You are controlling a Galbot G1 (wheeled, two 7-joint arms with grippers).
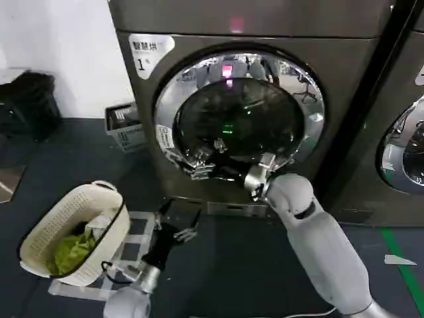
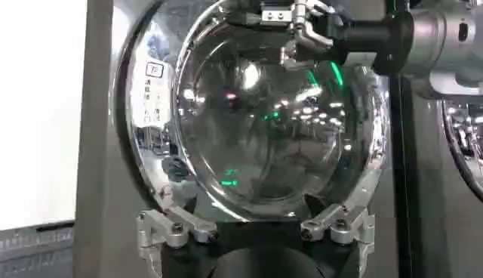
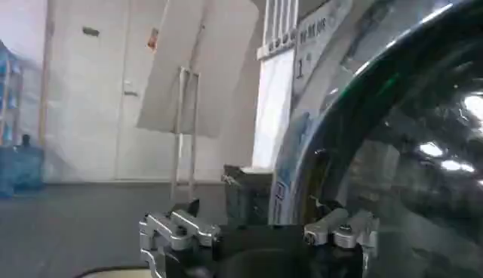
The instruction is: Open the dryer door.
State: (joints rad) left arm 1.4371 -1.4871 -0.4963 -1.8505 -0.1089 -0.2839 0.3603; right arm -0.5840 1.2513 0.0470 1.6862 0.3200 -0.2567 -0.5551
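Note:
The dryer (image 1: 338, 79) is a dark bronze-grey machine with a white "1" sticker. Its dryer door (image 1: 238, 112), a chrome ring around dark bulging glass, lies flush against the front. My right gripper (image 1: 257, 177) is at the door's lower rim, left of centre, open. In the right wrist view its gripper (image 3: 260, 230) has fingers spread, and the door glass (image 3: 407, 151) rises just beyond one finger. My left gripper (image 1: 179, 228) hangs low in front of the machine, open and empty. The left wrist view faces the door (image 2: 279, 113), with its gripper (image 2: 256, 227) wide apart and the right gripper (image 2: 298, 38) farther off.
A cream laundry basket (image 1: 73, 232) with green cloth stands on the floor at the left. A grey crate (image 1: 126, 126) sits by the wall beside the dryer. A neighbouring machine (image 1: 404, 146) with its own chrome door is on the right.

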